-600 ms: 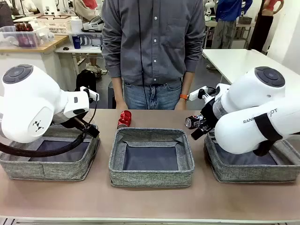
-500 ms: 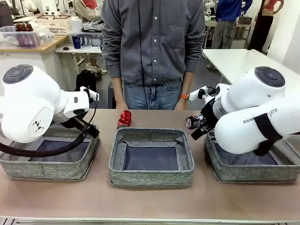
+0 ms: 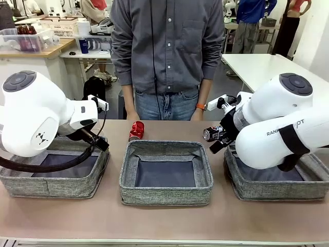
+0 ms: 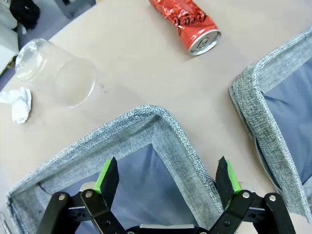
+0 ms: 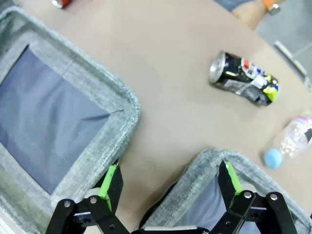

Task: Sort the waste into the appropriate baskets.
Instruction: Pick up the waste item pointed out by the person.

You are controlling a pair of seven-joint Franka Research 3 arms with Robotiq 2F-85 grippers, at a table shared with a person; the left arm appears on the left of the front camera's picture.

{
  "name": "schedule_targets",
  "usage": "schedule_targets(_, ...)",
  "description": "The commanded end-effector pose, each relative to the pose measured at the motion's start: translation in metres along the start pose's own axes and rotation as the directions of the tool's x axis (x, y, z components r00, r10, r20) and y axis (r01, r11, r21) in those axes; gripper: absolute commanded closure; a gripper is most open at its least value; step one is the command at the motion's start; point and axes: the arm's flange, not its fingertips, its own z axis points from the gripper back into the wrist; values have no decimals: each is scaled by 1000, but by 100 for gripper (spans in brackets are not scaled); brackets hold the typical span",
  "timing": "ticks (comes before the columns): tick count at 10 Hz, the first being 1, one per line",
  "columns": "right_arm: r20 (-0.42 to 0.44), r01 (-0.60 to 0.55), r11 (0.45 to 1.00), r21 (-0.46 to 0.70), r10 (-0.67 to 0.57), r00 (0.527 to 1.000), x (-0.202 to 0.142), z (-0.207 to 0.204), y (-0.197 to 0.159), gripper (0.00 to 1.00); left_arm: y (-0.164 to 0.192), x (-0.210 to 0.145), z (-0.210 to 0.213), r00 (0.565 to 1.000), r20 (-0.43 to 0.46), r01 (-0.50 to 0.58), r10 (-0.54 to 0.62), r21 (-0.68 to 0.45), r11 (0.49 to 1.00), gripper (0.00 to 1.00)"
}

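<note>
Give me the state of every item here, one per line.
red drink can: dented, on its side.
dark printed can: crushed, on its side.
clear plastic cup: tipped over.
paper ball: crumpled.
clear plastic bottle: capped, lying down.
middle basket: empty.
left gripper: open.
right gripper: open.

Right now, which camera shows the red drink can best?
The left wrist view: the red drink can lies dented on its side, cut off by the top edge, its top end visible. The front view shows the can small, beyond the middle basket. The right wrist view catches a red sliver at its top edge, likely the can.
</note>
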Motion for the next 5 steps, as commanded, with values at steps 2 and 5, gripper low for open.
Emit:
schedule_targets(2,0,1,1000,0,-1,1000,0,0,0,0,0,0,0,1000,0,1,-1,0,1000,0)
schedule_targets(5,0,0,1000,0,0,1000,0,0,0,0,0,0,0,1000,0,0,0,0,1000,0)
